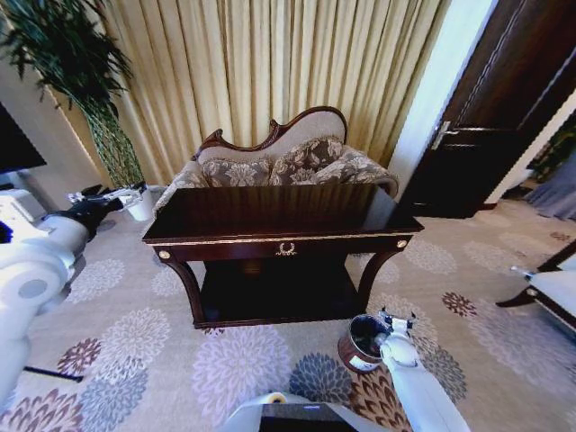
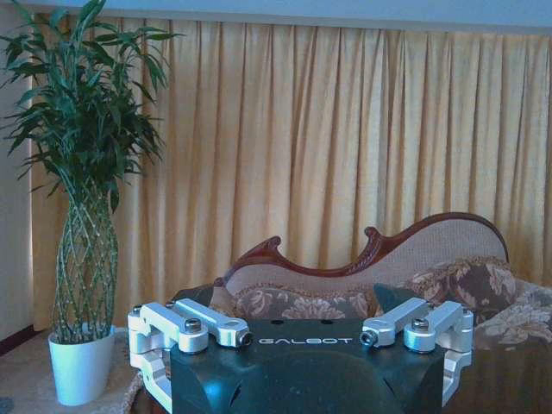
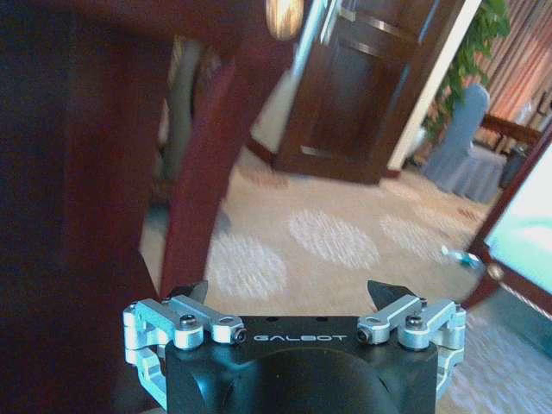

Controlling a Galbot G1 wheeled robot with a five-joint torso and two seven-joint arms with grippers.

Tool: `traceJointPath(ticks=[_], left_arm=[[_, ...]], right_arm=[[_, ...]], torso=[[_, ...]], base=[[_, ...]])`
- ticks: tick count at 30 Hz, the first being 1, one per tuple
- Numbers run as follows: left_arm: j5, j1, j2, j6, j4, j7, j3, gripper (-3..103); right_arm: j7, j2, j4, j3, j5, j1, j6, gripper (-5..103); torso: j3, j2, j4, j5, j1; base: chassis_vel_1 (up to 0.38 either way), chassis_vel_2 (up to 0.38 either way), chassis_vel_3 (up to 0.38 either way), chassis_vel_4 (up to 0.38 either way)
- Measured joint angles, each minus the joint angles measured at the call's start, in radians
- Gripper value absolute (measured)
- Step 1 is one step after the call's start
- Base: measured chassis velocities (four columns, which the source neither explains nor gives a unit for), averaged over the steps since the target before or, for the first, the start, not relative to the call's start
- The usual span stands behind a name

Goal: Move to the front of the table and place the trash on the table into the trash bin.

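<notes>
Carpet with big flower medallions runs under the dark glossy wooden table with gold edge trim (image 1: 283,220), which stands square before the robot, its long axis lying across the view and its gold emblem facing the camera; I judge the drive to the front is done. Its top looks bare from here; I cannot make out the clear plastic bottle or any white scraps on it, nor in the bin's black inside. The small round reddish-brown trash bin (image 1: 362,343) stands upright on the floor just off the table's right front leg, mouth up. The right gripper (image 1: 396,320) hangs low at the bin's rim, fingers spread and empty, moving fast and pointing nearly level; its wrist view looks past the table leg (image 3: 203,172) toward a dark wooden door (image 3: 366,95). The left gripper (image 1: 112,200) is held out level beyond the table's left end, pointing toward the carved-back floral sofa (image 2: 371,280) and a potted bamboo plant in a white pot (image 2: 82,366); its fingers stand apart, holding nothing.
</notes>
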Motion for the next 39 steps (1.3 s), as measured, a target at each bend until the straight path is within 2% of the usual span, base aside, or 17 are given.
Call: traceJointPath(ticks=[2,3,5,7,8,9,10,13,15,17,21,25,32,39], left_arm=[[0.000,-0.002,-0.001,-0.001,0.001,0.002,-0.001,100],[0.000,-0.002,-0.005,-0.002,-0.001,0.005,-0.005,100],[0.001,-0.001,-0.007,-0.003,-0.005,0.007,-0.009,100],[0.014,0.010,-0.018,-0.009,-0.020,0.019,-0.022,100],[0.014,0.010,-0.018,-0.009,-0.020,0.019,-0.022,100],[0.026,0.017,-0.027,-0.014,-0.027,0.026,-0.024,100],[0.026,0.017,-0.027,-0.014,-0.027,0.026,-0.024,100],[0.050,0.034,-0.051,-0.026,-0.040,0.043,-0.025,100],[0.057,0.039,-0.056,-0.030,-0.041,0.050,-0.026,100],[0.094,0.057,-0.070,-0.049,-0.041,0.078,-0.029,100],[0.114,0.069,-0.080,-0.059,-0.043,0.090,-0.036,100],[0.118,0.082,-0.083,-0.060,-0.050,0.092,-0.051,100],[0.126,0.109,-0.081,-0.066,-0.043,0.101,-0.082,100],[0.145,0.104,-0.085,-0.073,-0.045,0.104,-0.063,100]], right_arm=[[-0.004,-0.003,0.045,0.001,0.013,-0.017,-0.004,100],[-0.014,-0.017,0.166,0.003,0.045,-0.061,-0.011,100],[-0.018,-0.028,0.233,0.003,0.057,-0.086,-0.010,100],[-0.021,-0.063,0.436,0.002,0.096,-0.153,-0.011,100],[-0.021,-0.063,0.436,0.002,0.096,-0.153,-0.011,100],[-0.021,-0.084,0.546,0.004,0.122,-0.187,-0.020,100],[-0.021,-0.084,0.546,0.004,0.122,-0.187,-0.020,100],[-0.019,-0.137,0.768,0.022,0.179,-0.272,-0.066,100],[-0.015,-0.146,0.809,0.025,0.195,-0.289,-0.081,100],[0.002,-0.177,0.973,0.030,0.261,-0.364,-0.127,100],[0.016,-0.206,1.063,0.031,0.300,-0.395,-0.153,100],[0.023,-0.223,1.070,0.034,0.306,-0.383,-0.159,100],[0.027,-0.227,1.084,0.034,0.305,-0.387,-0.160,100],[0.028,-0.216,1.107,0.034,0.301,-0.408,-0.171,100]], torso=[[0.000,0.000,-0.0001,0.0001,0.000],[0.000,0.000,-0.0004,-0.0001,0.000],[0.000,0.000,-0.0003,-0.0003,0.000],[0.000,0.000,0.0000,0.0000,0.000],[0.000,0.000,0.0000,0.0000,0.000],[0.000,0.000,0.0000,-0.0003,0.000],[0.000,0.000,0.0000,-0.0003,0.000],[0.000,0.000,-0.0002,-0.0003,0.000],[0.000,0.000,-0.0003,-0.0004,0.000],[0.000,0.000,-0.0003,-0.0001,0.000],[0.000,0.000,-0.0002,-0.0003,0.000],[0.000,0.000,0.0000,0.0000,0.000],[0.000,0.000,0.0000,-0.0001,0.000],[0.000,0.000,-0.0003,-0.0001,0.000]], base=[[0.000,0.000,0.000,0.000],[0.000,0.000,0.000,0.000],[0.000,0.000,0.000,0.000],[0.000,0.000,0.000,0.000],[0.000,0.000,0.000,0.000],[0.000,0.000,0.000,0.000],[0.000,0.000,0.000,0.000],[0.000,0.000,0.000,0.000],[0.000,0.000,0.000,0.000],[0.000,0.000,0.000,0.000],[0.000,0.000,0.000,0.000],[0.000,0.000,0.000,0.000],[0.000,0.000,0.000,0.000],[0.016,-0.019,-0.015,0.019]])
